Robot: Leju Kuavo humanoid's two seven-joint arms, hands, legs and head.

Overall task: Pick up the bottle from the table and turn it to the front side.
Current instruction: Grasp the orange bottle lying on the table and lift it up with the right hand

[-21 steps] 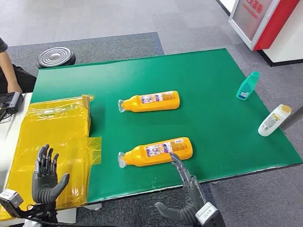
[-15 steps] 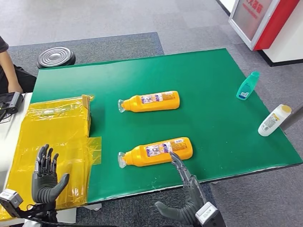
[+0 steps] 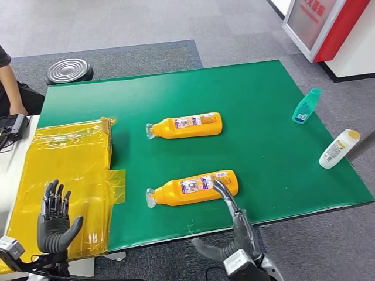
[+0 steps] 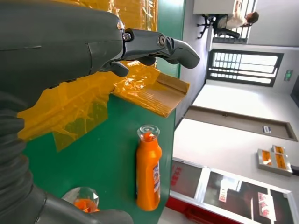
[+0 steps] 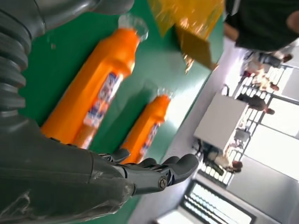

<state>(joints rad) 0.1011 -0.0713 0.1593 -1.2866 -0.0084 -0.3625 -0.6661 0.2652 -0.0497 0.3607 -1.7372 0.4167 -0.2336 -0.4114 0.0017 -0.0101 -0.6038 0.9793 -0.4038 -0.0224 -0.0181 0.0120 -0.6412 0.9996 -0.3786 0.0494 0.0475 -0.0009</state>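
R hand (image 3: 234, 231) is spread wide, empty, fingertips at the near orange bottle (image 3: 194, 188) base end. L hand (image 3: 54, 219) is open, empty, over yellow plastic sheet (image 3: 66, 158), well apart from that bottle.

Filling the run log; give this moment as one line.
right hand: open, fingertips at near orange bottle | left hand: open over yellow plastic | bottle: lying, ungrasped
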